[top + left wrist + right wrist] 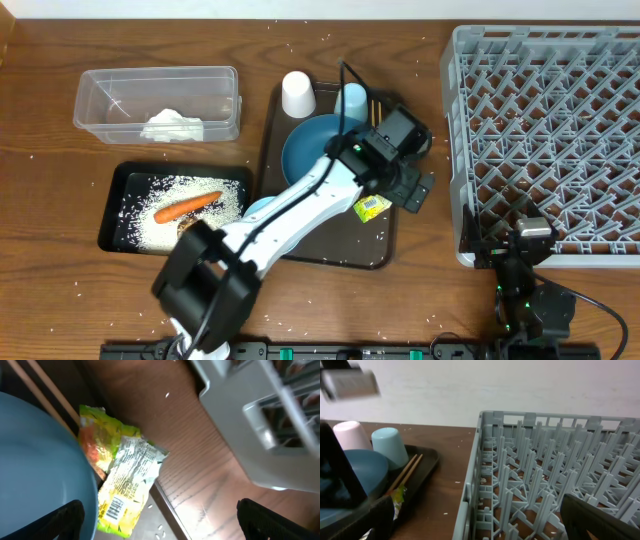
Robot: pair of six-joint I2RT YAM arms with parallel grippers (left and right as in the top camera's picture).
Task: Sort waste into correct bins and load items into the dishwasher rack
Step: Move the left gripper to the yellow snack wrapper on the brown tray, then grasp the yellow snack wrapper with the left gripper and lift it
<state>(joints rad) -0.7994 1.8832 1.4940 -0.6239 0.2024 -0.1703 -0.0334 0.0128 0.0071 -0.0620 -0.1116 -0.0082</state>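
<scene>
The silver-and-yellow-green foil wrapper [371, 207] lies on the dark brown serving tray [330, 255], beside the dark blue plate [312, 146]. My left gripper [410, 186] hangs open just above and to the right of it. In the left wrist view the wrapper [124, 486] lies between plate [35, 465] and tray rim, with the open jaws [160, 521] empty. White cup [297, 95], light blue cup [351, 100] and chopsticks [375, 108] stand at the tray's back. My right gripper [531, 238] is open at the grey rack's [545, 120] front edge.
The clear tub [100, 100] holds the white tissue [172, 126]. The black tray [112, 215] holds rice [215, 205], the carrot [186, 208] and a brown lump under my arm. A light blue bowl [257, 207] shows beside the arm. Rice grains dot the table.
</scene>
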